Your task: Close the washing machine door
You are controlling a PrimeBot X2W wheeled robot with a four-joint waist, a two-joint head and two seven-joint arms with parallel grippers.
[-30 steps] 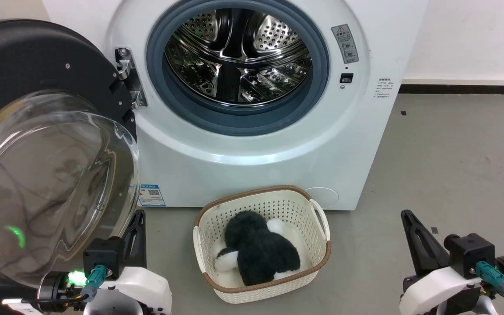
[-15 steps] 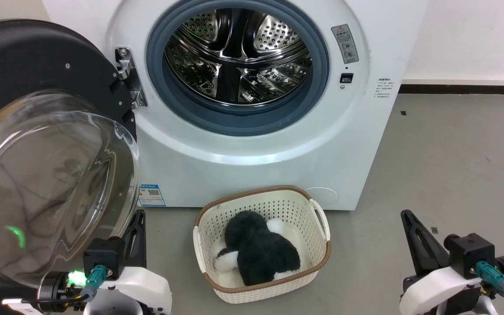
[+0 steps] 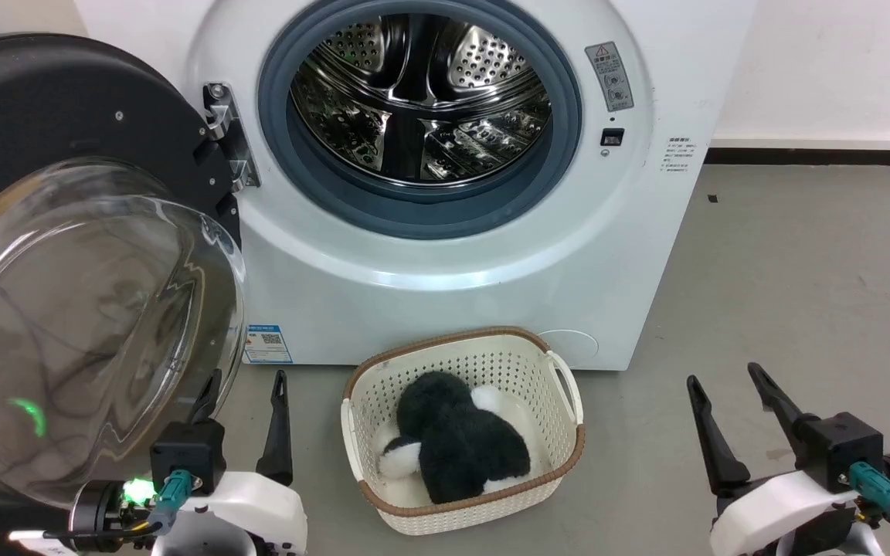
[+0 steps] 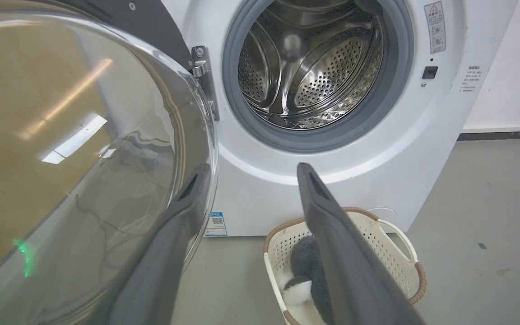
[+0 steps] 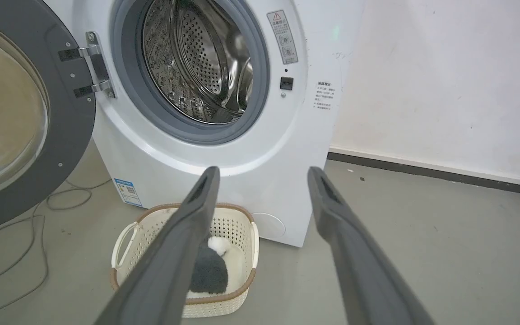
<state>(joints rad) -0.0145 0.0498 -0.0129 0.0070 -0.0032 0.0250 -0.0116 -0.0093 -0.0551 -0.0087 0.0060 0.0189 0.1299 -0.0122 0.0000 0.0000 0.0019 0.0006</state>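
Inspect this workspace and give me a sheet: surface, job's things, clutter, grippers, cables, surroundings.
Surface: grey floor, with a few small dark specks.
Job's things: washing machine door swung wide open on its hinge; washing machine with its steel drum exposed, nothing seen inside.
Clutter: cream laundry basket on the floor in front of the machine, holding a black-and-white plush item.
Grippers: left gripper open, beside the door's glass bowl; right gripper open, over the floor; both hold nothing.
Cables: grey cable lying loose on the floor below the open door.
Surroundings: white wall with dark skirting.
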